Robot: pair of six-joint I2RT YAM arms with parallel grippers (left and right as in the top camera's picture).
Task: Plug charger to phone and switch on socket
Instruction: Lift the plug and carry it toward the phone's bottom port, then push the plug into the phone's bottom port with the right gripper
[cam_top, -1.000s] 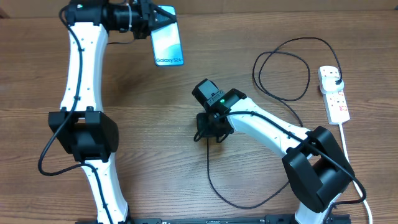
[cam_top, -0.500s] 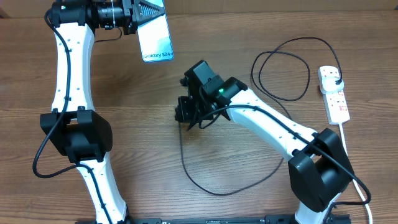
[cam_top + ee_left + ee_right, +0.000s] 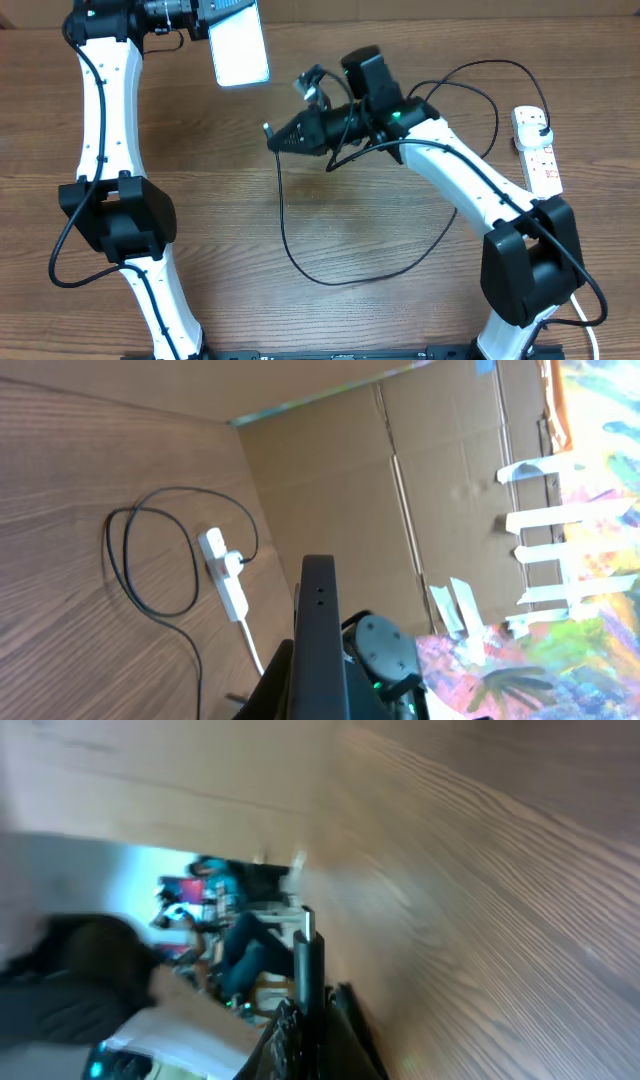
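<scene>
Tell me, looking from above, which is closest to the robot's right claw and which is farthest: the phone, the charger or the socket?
1. Charger: pinched in the right claw, cable dangling below.
2. Phone: up at the top left, held in the air.
3. Socket: far away by the table's right edge.

Held aloft at the far left, the phone [image 3: 240, 45] shows a pale, glowing screen. The charger [image 3: 330, 284], a thin black cable, loops over the counter [image 3: 220, 230] from its lifted connector tip to its white plug, seated in the white socket [image 3: 540, 160] at the right edge.
</scene>
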